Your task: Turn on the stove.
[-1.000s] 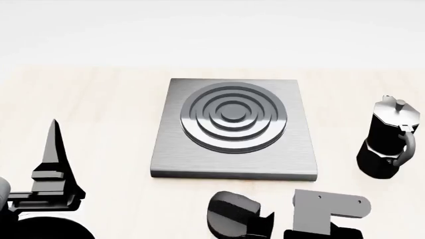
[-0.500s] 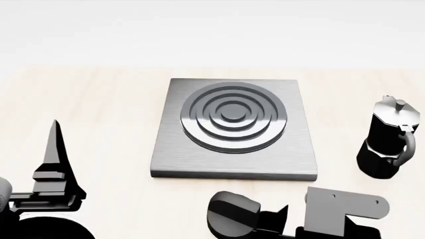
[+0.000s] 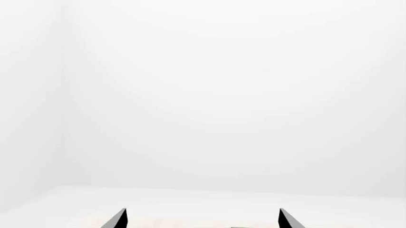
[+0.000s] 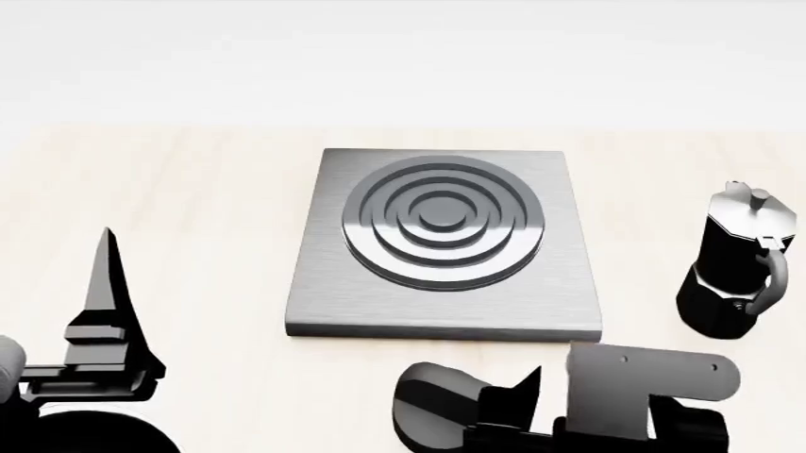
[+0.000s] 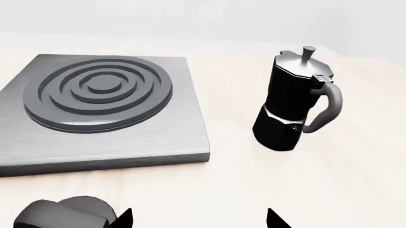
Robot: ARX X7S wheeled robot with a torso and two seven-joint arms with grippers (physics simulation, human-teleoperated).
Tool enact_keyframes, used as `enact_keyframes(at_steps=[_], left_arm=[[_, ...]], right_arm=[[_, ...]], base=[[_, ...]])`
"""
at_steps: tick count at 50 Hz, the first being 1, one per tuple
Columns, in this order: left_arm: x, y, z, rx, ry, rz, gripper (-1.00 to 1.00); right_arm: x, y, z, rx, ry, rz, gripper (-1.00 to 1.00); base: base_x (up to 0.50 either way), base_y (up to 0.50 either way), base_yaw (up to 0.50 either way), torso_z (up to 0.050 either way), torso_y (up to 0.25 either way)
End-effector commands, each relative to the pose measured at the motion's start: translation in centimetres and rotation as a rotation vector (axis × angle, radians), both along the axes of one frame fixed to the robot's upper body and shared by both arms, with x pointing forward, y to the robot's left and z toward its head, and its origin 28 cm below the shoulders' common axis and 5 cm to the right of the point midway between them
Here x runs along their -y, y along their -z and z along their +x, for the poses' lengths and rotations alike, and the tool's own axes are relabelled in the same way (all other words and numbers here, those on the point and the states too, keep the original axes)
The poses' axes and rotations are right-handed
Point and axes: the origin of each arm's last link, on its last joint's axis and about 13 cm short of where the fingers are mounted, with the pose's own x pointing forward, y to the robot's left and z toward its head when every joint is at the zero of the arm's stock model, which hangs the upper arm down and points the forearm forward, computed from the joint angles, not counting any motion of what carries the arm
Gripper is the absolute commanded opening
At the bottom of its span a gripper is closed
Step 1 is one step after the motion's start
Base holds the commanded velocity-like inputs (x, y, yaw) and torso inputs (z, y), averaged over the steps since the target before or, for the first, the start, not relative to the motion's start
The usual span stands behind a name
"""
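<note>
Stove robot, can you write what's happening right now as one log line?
phase: approach | right gripper: open, beside knob | left gripper: open, idle | stove: untouched | moka pot: upright, right of stove

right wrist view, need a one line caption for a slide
Right gripper open beside the black knob, in front of the grey stove, with a moka pot standing apart on the wooden table.
</note>
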Motion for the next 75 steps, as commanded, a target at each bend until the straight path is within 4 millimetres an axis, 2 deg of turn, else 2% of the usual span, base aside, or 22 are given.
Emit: enact_keyframes(at_steps=[1, 75], left_arm=[[0.0, 0.0, 0.0, 0.000, 0.000, 0.000, 1.00], [0.0, 0.1, 0.0, -0.004, 0.001, 0.000, 1.00]], right_arm=[[-0.2, -0.9, -0.5, 0.034, -0.007, -0.030, 1.00], [-1.9, -4.6, -2.8, 0.232, -0.044, -0.221, 1.00]], base=[[0.00, 0.00, 0.00, 0.000, 0.000], [0.00, 0.00, 0.00, 0.000, 0.000]])
